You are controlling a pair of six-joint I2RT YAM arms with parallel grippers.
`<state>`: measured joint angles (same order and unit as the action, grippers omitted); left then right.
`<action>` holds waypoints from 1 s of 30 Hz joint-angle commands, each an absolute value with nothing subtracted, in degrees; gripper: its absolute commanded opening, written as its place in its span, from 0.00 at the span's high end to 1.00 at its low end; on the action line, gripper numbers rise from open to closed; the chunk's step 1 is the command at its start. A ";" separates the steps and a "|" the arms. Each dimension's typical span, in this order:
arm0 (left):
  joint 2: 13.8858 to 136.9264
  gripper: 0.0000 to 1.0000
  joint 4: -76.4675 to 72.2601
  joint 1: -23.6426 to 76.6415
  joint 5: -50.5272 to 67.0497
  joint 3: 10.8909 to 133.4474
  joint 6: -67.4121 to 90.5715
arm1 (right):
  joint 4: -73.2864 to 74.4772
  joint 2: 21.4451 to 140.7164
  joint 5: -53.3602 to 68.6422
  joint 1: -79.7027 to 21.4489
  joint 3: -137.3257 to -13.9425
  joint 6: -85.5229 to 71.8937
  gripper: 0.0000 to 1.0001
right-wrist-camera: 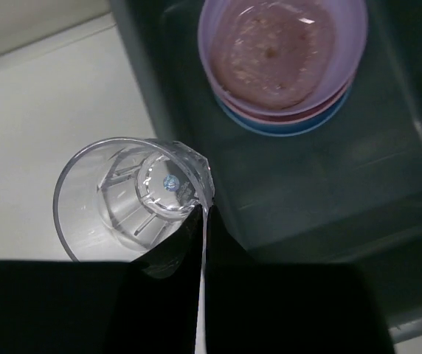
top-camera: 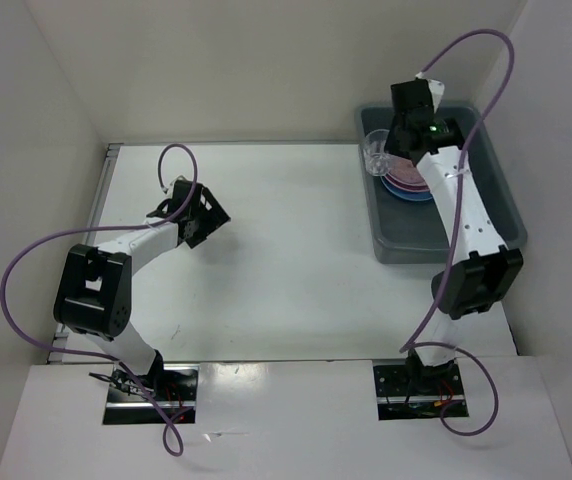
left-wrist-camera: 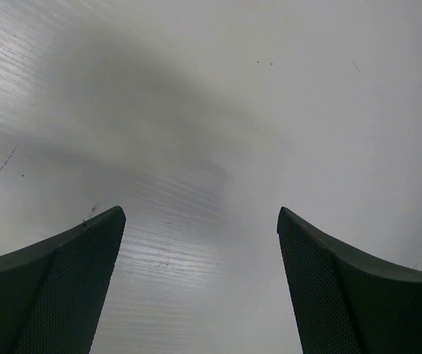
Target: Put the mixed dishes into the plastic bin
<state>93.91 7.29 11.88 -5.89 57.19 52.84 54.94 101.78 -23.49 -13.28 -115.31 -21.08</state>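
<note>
Top external view: the plastic bin (top-camera: pixel 421 228) sits at the far right of the table (top-camera: pixel 286 260), with the right arm reaching over it and the left arm out over bare tabletop.
Already in the bin: a stack of round plates (top-camera: pixel 411 185) lies on the bin floor; the right wrist view shows a smaller pink dish on top in a purple plate (right-wrist-camera: pixel 281 48), a pink plate (right-wrist-camera: pixel 234 100) under it and a blue plate (right-wrist-camera: pixel 299 127) at the bottom.
Clear cup (right-wrist-camera: pixel 133 195): tipped on its side with its mouth toward the wrist camera, and hanging over the bin's left wall, partly above the table and partly above the rim, so it is not yet inside.
Right gripper (right-wrist-camera: pixel 198 225): pinched narrow on the wall of the cup, near its rim.
Left gripper (left-wrist-camera: pixel 200 214): jaws wide apart, nothing between them, only table below.
Left to do: I see no other dish on the table, though clear ones would be hard to spot.
Progress: nearly finished, as I judge it; the cup needs carrying a little further over the bin and letting go.
</note>
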 commanded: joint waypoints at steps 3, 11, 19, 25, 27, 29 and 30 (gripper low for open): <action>91.76 0.09 5.45 11.87 -5.10 55.90 53.53 | 50.19 93.44 -31.80 -7.49 -106.91 -22.23 1.00; 91.14 0.09 5.45 11.87 -4.58 53.53 51.86 | 46.67 89.56 -28.56 2.11 -87.73 -26.01 1.00; 92.29 0.09 4.39 11.87 -3.43 53.00 51.86 | 44.30 93.07 -21.19 2.72 -78.76 -26.54 1.00; 92.29 0.09 3.87 11.87 -3.43 53.00 51.86 | 42.28 94.13 -18.54 2.72 -76.38 -27.25 0.96; 92.81 0.09 3.35 11.87 -2.90 53.00 51.86 | 42.28 94.13 -18.02 2.72 -76.38 -27.25 0.94; 92.81 0.09 3.34 11.87 -2.90 53.00 51.86 | 42.28 94.13 -18.02 2.72 -76.38 -27.25 0.89; 92.81 0.09 3.34 11.87 -2.90 53.00 51.86 | 42.28 94.13 -18.02 2.72 -76.38 -27.25 0.87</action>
